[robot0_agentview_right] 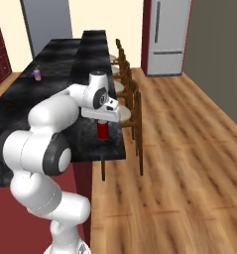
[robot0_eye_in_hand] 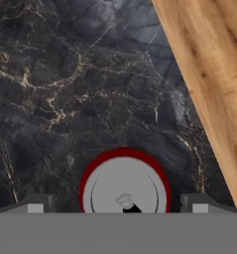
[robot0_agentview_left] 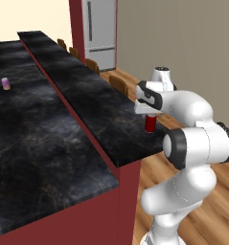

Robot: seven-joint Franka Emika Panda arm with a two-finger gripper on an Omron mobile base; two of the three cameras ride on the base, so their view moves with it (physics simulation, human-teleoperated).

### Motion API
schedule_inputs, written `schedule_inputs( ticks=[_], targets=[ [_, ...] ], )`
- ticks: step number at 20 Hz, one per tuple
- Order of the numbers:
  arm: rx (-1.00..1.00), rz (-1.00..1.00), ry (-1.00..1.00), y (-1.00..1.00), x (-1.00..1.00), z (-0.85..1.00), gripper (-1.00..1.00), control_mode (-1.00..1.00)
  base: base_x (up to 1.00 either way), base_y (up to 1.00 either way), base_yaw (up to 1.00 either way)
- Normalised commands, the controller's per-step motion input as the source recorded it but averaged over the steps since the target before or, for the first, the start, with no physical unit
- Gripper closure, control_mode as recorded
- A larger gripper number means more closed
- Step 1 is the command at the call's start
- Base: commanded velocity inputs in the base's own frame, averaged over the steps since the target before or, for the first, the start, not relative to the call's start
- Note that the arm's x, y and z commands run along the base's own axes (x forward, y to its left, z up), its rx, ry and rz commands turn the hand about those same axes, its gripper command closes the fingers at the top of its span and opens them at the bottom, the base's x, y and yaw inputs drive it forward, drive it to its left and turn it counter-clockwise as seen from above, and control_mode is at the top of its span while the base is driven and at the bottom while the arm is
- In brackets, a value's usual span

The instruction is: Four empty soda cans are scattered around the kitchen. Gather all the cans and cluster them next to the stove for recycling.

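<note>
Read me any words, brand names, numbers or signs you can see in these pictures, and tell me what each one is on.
There is no readable text anywhere.
Red can: plain silver top with a pull tab, no lettering.
Purple can: too small to show any label.
Fridge: plain doors, no badge or sign.
Black countertop: marbled veins, no markings.

arm (robot0_agentview_left: pixel 192 143): we see glossy white rounded shells
joints: dark grey bands between segments
hand (robot0_agentview_right: pixel 101 101): white block, black trim
</note>
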Motion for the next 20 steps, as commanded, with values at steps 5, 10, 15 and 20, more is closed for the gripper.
schedule_inputs(
  ticks=[5,10,15,20],
  targets=[
    [0.02,0.00,0.00,0.00,0.06,-0.10,-1.00,-1.00,0.00,0.00,0.00],
    [0.00,0.00,0.00,0.00,0.03,-0.11,-1.00,-1.00,0.00,0.00,0.00],
    [0.00,0.00,0.00,0.00,0.00,-0.10,1.00,-1.00,0.00,0.00,0.00],
    [0.00,0.00,0.00,-0.02,0.00,-0.03,1.00,-1.00,0.00,0.00,0.00]
  ],
)
